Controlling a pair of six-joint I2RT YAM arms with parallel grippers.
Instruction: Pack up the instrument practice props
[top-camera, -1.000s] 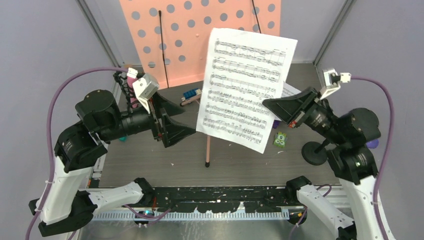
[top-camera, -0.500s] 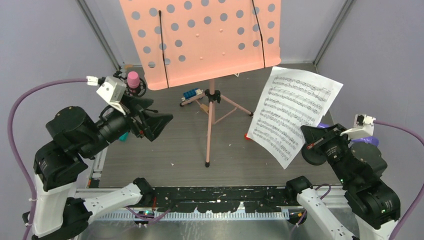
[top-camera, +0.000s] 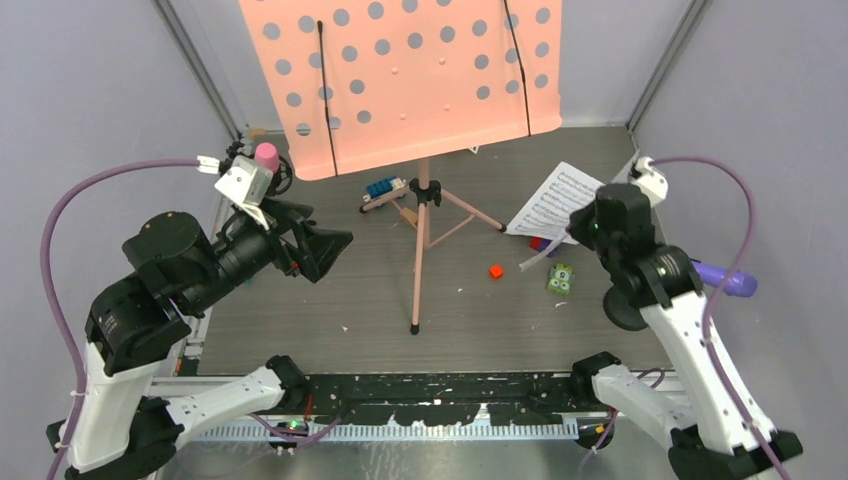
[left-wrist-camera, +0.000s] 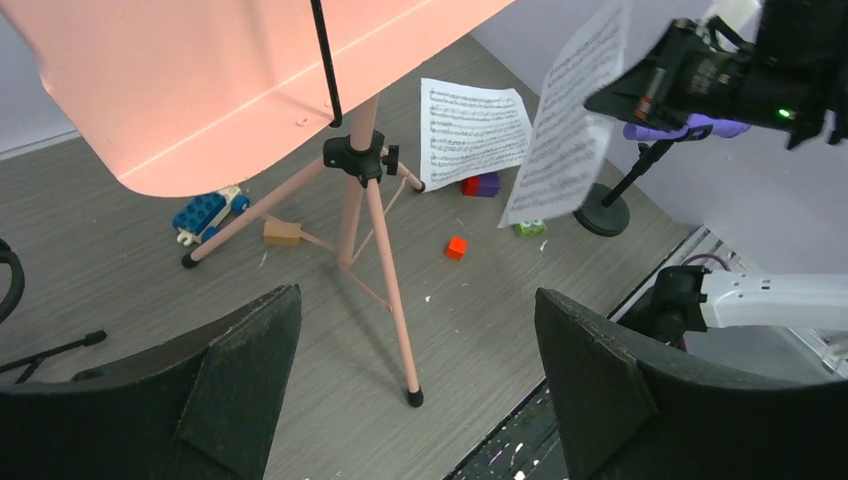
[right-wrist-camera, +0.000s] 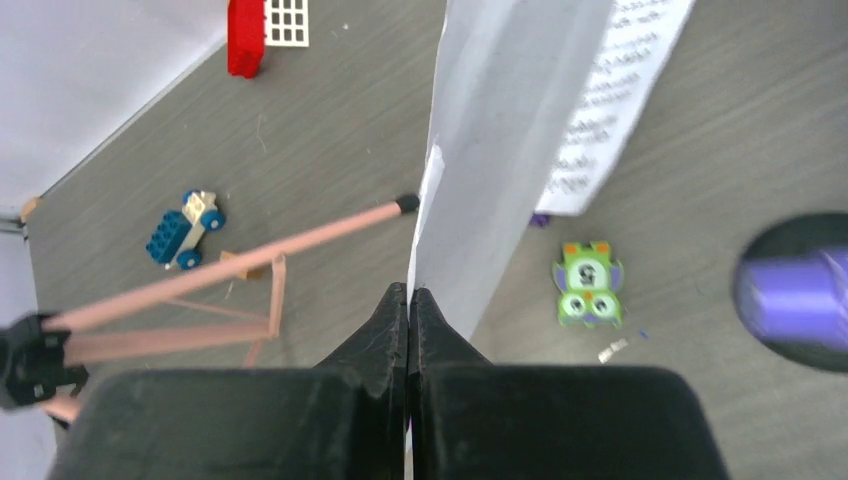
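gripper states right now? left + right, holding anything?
Left gripper: open, holding nothing.
Right gripper: shut on a sheet-music page.

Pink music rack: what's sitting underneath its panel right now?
The left wrist view shows the tripod hub, with a blue toy car and a tan block beside the legs. In the top view the rack panel hides the table farther back.

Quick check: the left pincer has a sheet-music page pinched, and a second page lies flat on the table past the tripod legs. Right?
No: the right pincer has the sheet-music page pinched, as the right wrist view shows; the left pincer is open and empty. The second page does lie flat on the table.
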